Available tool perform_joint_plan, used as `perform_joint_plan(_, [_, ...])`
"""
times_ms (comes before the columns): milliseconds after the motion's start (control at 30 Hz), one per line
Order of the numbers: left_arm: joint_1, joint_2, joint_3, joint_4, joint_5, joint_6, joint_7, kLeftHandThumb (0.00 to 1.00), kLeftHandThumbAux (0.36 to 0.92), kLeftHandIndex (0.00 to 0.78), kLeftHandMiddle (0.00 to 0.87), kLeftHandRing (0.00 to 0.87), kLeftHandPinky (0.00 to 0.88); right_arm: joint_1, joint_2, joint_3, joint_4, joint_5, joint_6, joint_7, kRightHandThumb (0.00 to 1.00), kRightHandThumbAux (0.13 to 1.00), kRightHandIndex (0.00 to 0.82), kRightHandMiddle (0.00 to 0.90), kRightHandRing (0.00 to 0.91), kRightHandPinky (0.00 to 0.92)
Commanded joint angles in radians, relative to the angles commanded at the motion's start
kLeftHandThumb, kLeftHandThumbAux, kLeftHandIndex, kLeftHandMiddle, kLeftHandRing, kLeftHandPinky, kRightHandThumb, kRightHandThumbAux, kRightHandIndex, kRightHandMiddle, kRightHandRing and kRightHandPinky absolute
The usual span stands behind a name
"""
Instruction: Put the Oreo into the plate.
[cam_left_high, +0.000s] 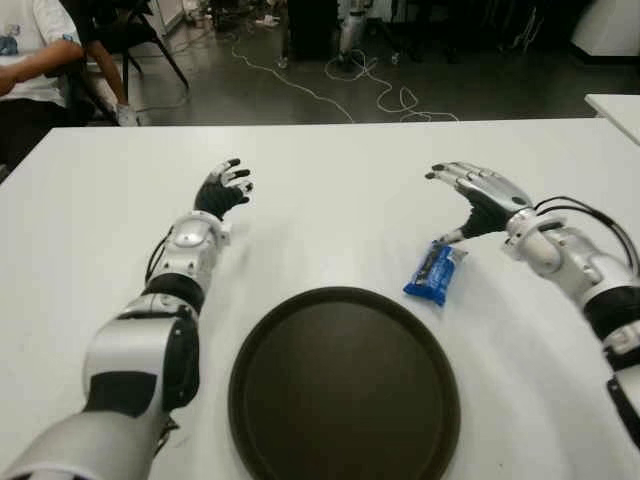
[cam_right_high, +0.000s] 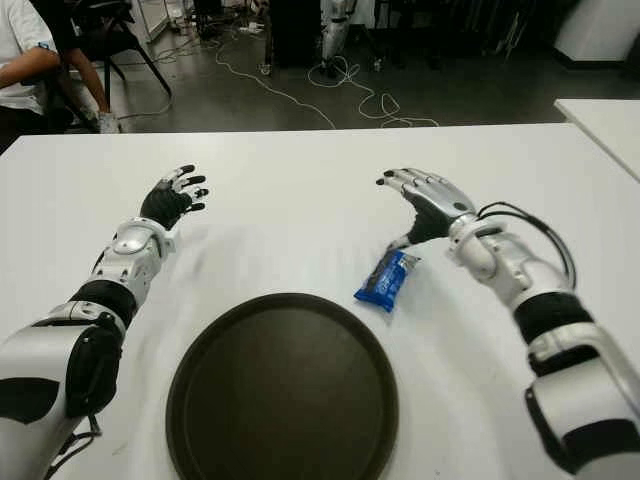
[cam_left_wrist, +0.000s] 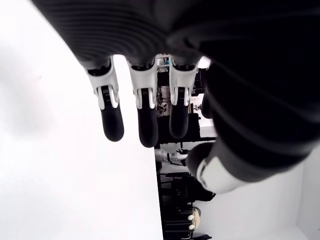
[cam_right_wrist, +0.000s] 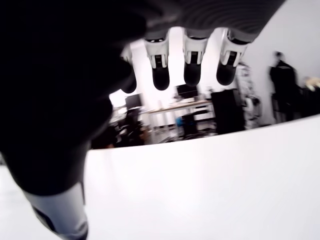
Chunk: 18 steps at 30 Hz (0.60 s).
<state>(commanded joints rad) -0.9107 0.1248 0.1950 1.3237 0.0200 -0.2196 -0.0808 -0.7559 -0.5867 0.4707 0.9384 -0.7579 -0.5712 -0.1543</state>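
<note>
A blue Oreo packet (cam_left_high: 434, 272) lies flat on the white table (cam_left_high: 330, 180), just beyond the right rim of a dark round plate (cam_left_high: 345, 385) near the front edge. My right hand (cam_left_high: 478, 197) hovers just behind and to the right of the packet, fingers spread and holding nothing, its thumb close to the packet's far end. My left hand (cam_left_high: 224, 188) shows at the left over bare table, well away from the plate, fingers spread and empty. The right wrist view shows only my own fingertips (cam_right_wrist: 192, 70) and bare table, not the packet.
A seated person (cam_left_high: 25, 60) and a chair are beyond the table's far left corner. Cables (cam_left_high: 340, 85) trail on the floor behind the table. Another white table's corner (cam_left_high: 615, 108) shows at the far right.
</note>
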Motion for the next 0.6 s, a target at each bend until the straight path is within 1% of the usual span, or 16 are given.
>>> perform_joint_plan(33, [0.0,0.0,0.0,0.0,0.0,0.0,0.0,0.0,0.779,0.11,0.188,0.194,0.217,-0.004,-0.003,0.007,0.004,-0.009,-0.006,-0.006,0.0,0.823,0.0,0.0,0.0,0.0])
perform_joint_plan(67, [0.0,0.0,0.0,0.0,0.0,0.0,0.0,0.0,0.779,0.111,0.188,0.193,0.215,-0.01,-0.014,0.022,0.008,-0.029,-0.022,-0.016,0.0,0.829,0.0,0.0,0.0,0.0])
perform_joint_plan(167, [0.001,0.001,-0.001,0.001,0.002,0.001,0.0,0.0,0.773,0.113,0.188,0.194,0.215,-0.029,-0.032,0.062,0.029,-0.082,-0.057,-0.053,0.002,0.848,0.0,0.0,0.0,0.0])
perform_joint_plan(200, [0.001,0.001,-0.002,0.001,0.003,0.001,0.0,0.0,0.771,0.113,0.189,0.195,0.217,-0.033,-0.034,0.077,0.039,-0.1,-0.068,-0.074,0.003,0.852,0.0,0.0,0.0,0.0])
perform_joint_plan(300, [0.002,0.002,-0.003,0.002,0.004,0.0,0.0,0.0,0.76,0.115,0.193,0.205,0.231,-0.043,-0.034,0.1,0.061,-0.128,-0.087,-0.114,0.049,0.868,0.01,0.0,0.0,0.0])
perform_joint_plan(467, [0.002,0.002,-0.005,0.001,0.005,-0.002,-0.001,0.0,0.749,0.118,0.19,0.201,0.22,-0.062,-0.03,0.131,0.094,-0.162,-0.103,-0.154,0.112,0.884,0.02,0.0,0.0,0.0])
perform_joint_plan(600, [0.002,0.002,-0.006,0.001,0.007,-0.003,-0.003,0.0,0.746,0.117,0.19,0.203,0.224,-0.072,-0.026,0.149,0.113,-0.176,-0.11,-0.178,0.126,0.886,0.027,0.0,0.0,0.0])
